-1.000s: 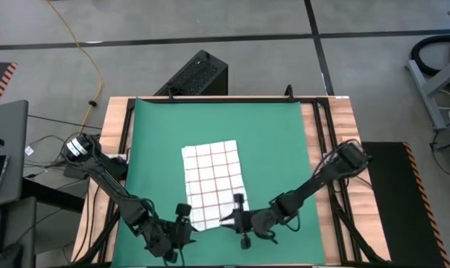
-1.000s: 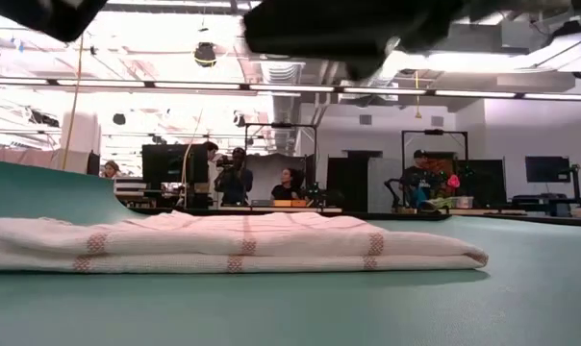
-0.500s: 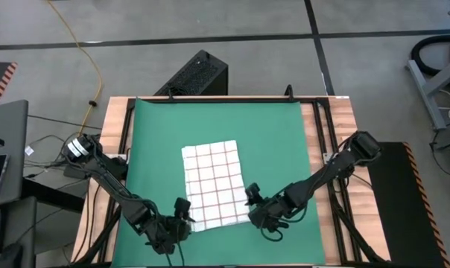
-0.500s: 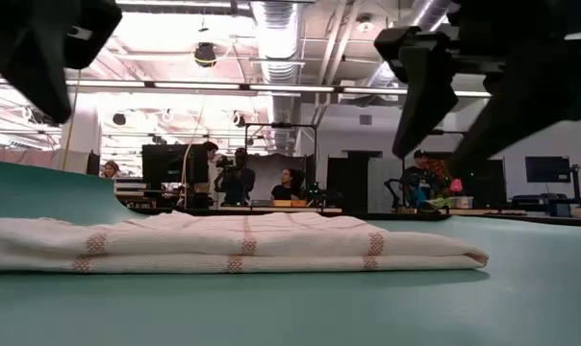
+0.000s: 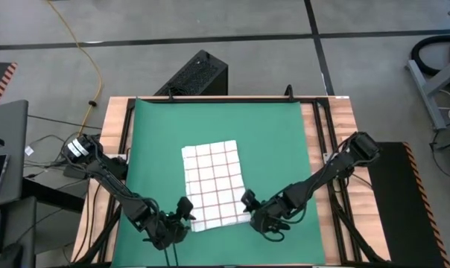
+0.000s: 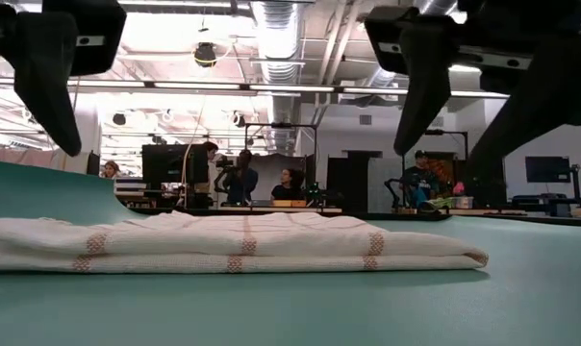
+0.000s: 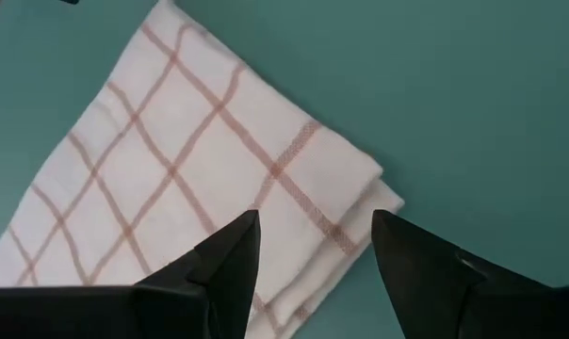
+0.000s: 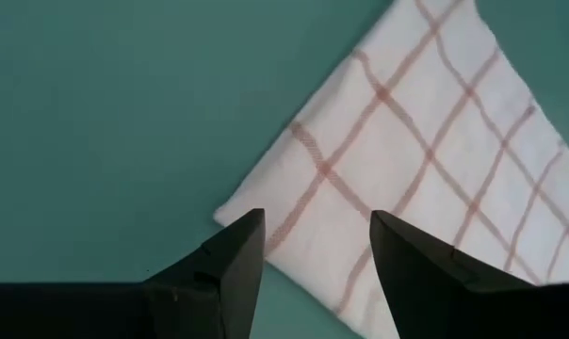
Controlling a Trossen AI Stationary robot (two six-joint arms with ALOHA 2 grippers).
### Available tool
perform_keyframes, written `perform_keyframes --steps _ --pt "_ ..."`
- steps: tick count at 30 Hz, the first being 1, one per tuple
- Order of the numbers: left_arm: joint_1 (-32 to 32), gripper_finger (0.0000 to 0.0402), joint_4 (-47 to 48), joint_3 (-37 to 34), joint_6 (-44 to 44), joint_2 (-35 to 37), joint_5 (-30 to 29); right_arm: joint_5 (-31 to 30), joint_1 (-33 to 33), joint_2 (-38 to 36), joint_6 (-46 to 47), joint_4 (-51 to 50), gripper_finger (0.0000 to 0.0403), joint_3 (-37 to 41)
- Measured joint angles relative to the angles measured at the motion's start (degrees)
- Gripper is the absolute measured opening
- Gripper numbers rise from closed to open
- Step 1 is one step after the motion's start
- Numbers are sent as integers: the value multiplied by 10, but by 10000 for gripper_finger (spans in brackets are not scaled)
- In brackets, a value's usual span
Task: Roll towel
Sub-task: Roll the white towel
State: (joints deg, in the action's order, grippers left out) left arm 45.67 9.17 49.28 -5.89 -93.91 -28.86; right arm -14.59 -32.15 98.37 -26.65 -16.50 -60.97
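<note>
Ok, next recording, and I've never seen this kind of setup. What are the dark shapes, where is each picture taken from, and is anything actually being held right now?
The dark shapes are two robot arms, each ending in a two-finger pincer. The high view looks straight down on the table; the low view looks level across it from table-top height; each wrist view looks forward past one arm's own two fingers.

On the table lies a green mat, and on it a folded white towel with a grid of thin red-brown lines. It lies flat, not rolled.

The left pincer is at the towel's near left corner, the right pincer at its near right corner. Both are open. In the wrist views each pair of fingers frames a corner of the towel without closing on it, so nothing is held.

The low view also shows people far off in the room behind the table.
</note>
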Motion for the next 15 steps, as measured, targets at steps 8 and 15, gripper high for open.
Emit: perform_keyframes --steps 8,15 --pt "0 196 -11 -25 -44 0 -11 24 8 28 -64 3 214 6" --pt "-4 196 0 -27 -67 0 -21 19 8 75 -107 21 214 5"
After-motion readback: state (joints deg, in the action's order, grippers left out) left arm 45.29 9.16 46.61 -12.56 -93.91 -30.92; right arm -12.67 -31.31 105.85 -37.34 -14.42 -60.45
